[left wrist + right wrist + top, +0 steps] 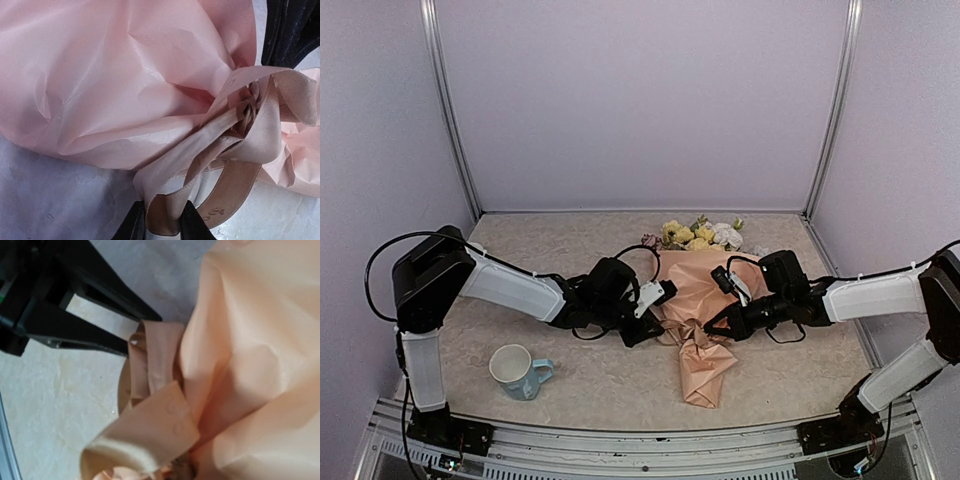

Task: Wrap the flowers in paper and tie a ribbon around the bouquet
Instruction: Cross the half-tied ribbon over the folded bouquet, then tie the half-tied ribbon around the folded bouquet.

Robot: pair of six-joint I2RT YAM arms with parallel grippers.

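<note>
Lying mid-surface point(570, 250): crinkled matte peach paper point(100, 75) gathered into a cone around the flowers point(700, 235), yellow and white blooms poking out at the far end. Glossy tan satin ribbon point(250, 130) knotted at the narrow waist, loops flaring. Left claw point(164, 221) closing on one flat ribbon loop. Right claw point(720, 326) pressed together at the waist's other side. Pale-blue mug point(517, 371) upright, well apart.
</note>
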